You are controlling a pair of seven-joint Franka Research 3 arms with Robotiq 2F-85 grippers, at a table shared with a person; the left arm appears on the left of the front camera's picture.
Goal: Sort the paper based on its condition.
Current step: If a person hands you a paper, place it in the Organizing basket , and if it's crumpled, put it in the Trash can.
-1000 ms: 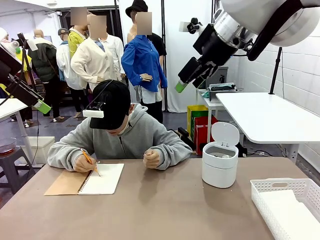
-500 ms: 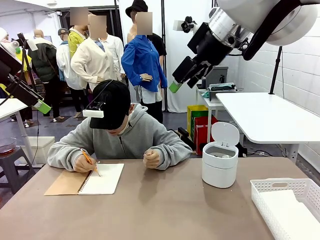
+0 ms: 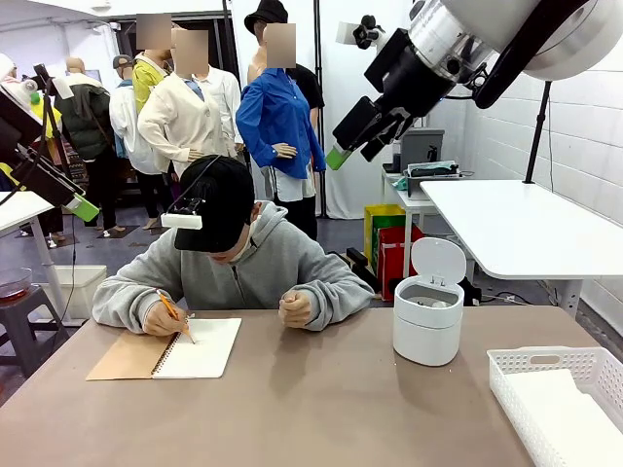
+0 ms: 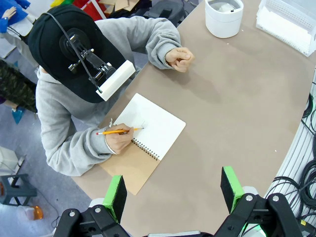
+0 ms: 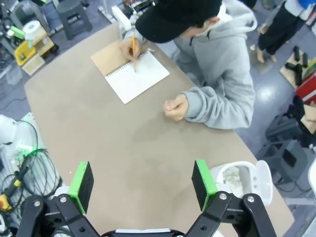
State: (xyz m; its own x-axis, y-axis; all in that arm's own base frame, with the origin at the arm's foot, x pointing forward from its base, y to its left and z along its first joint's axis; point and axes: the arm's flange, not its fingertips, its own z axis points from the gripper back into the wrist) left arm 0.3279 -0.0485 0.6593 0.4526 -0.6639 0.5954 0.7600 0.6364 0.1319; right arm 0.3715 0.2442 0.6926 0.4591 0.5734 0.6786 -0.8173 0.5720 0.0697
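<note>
A person in a grey hoodie point(image 3: 253, 268) leans over the far side of the table and writes with a pencil point(image 3: 173, 313) on the white page point(image 3: 202, 347) of an open spiral notebook point(image 4: 148, 138). Flat white paper point(image 3: 565, 413) lies in the lattice basket point(image 3: 516, 365) at the front right. Something white and crumpled point(image 5: 228, 177) sits in the small bin. My right gripper point(image 3: 355, 151) hangs open high above the table's far right, well clear of everything. My left gripper point(image 3: 83, 206) is open too, raised beyond the table's left side.
A round white bin point(image 3: 427, 326) with its lid flipped up stands at the right of the table, near the person's clenched fist point(image 3: 295, 308). The brown tabletop point(image 3: 321, 409) is bare between notebook, bin and basket. Cables point(image 5: 22, 168) hang off the robot's side.
My right gripper has drifted up and to the left, turning slightly. The person, notebook, bin and basket have stayed where they were.
</note>
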